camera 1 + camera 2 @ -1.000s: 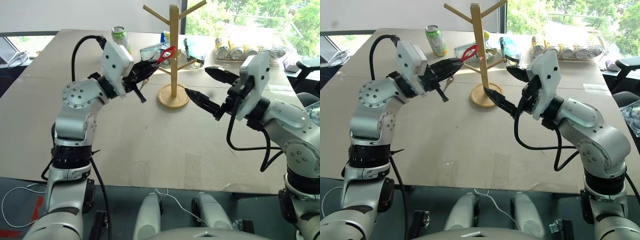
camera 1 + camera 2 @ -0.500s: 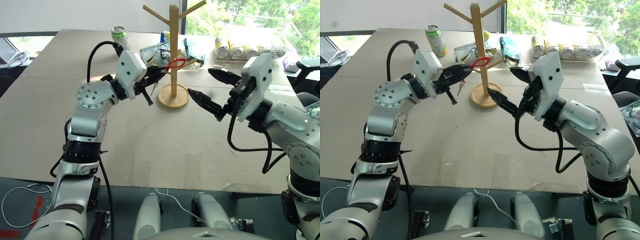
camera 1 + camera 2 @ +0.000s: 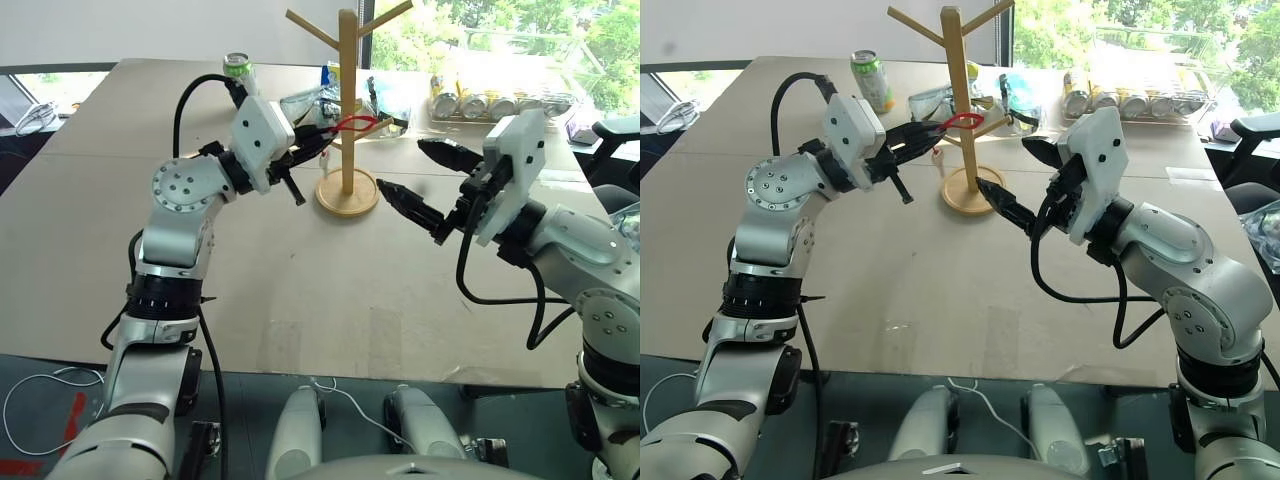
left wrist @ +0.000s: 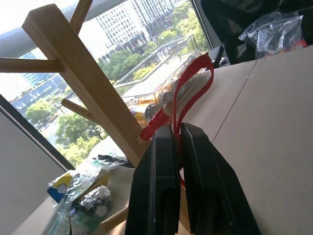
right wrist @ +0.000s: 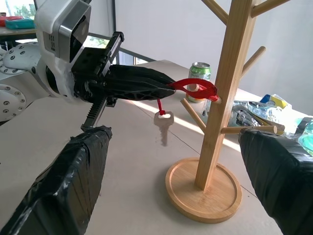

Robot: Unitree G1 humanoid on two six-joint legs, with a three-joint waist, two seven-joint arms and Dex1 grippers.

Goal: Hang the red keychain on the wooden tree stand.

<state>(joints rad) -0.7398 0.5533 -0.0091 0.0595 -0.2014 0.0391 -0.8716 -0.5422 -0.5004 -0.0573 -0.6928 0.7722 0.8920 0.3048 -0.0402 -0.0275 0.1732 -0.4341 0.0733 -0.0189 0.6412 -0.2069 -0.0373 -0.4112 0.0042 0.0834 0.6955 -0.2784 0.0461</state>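
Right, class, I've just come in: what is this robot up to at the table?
The left gripper is shut on the red keychain, holding its strap loop at a lower peg of the wooden tree stand; the loop appears to sit around the peg's tip. The silver key hangs free below the strap. The right gripper waits open beside the stand, holding nothing. The keychain is not yet released.

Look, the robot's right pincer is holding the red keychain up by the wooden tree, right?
Not quite. The left pincer holds the red keychain by the wooden tree, its loop at a peg. The right wrist view shows it; the right pincer is open and holds nothing.
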